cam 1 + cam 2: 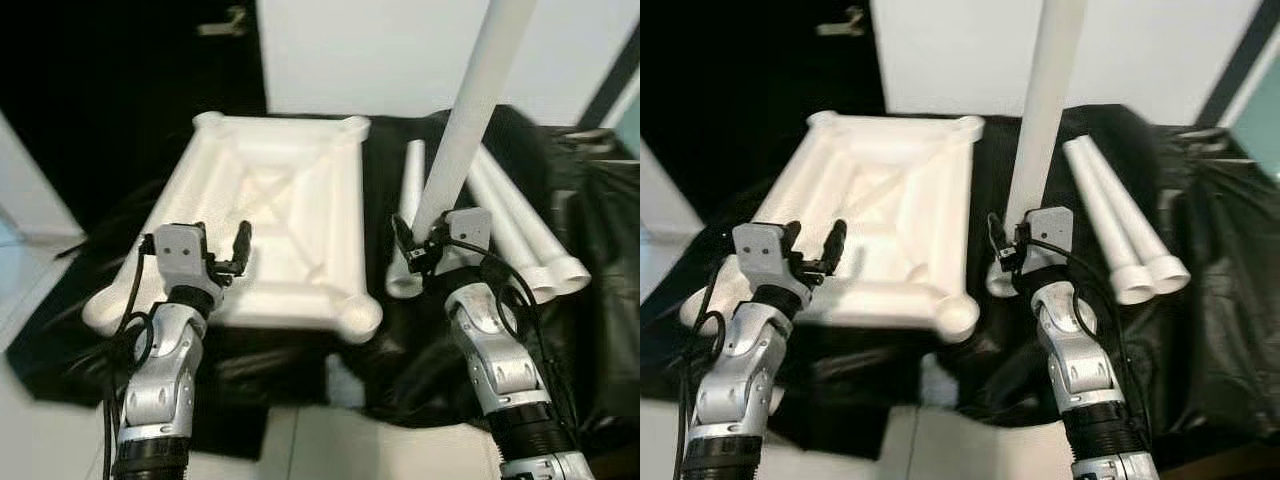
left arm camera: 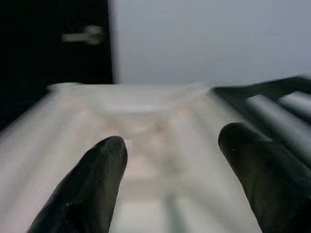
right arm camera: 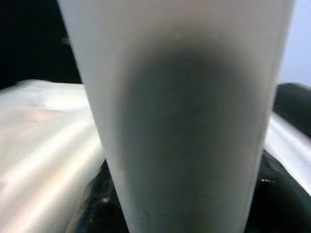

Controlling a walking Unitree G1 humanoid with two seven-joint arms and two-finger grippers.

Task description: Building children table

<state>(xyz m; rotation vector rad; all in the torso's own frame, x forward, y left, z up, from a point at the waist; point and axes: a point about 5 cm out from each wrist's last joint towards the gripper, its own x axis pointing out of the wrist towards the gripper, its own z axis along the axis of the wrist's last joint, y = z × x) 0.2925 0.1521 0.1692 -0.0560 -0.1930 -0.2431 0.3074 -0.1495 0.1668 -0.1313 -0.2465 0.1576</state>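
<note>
The white tabletop point(image 1: 270, 210) lies upside down on a black cloth, its round leg sockets at the corners. My left gripper point(image 1: 222, 242) hovers open over the tabletop's near left edge, and its black fingertips point(image 2: 97, 174) stand wide apart with the tabletop point(image 2: 160, 126) between them. A long white table leg point(image 1: 470, 110) stands nearly upright, with my right gripper point(image 1: 425, 245) shut on its lower end, just right of the tabletop's near right corner socket point(image 1: 358, 318). Close up, the same leg point(image 3: 184, 121) hides the right fingers. Three more white legs point(image 1: 520, 230) lie on the cloth to the right.
The black cloth point(image 1: 590, 260) covers the low surface and hangs over its front. A white wall point(image 1: 400, 50) and a dark door with a handle point(image 1: 225, 22) stand behind. Pale floor point(image 1: 330, 440) shows in front, between my arms.
</note>
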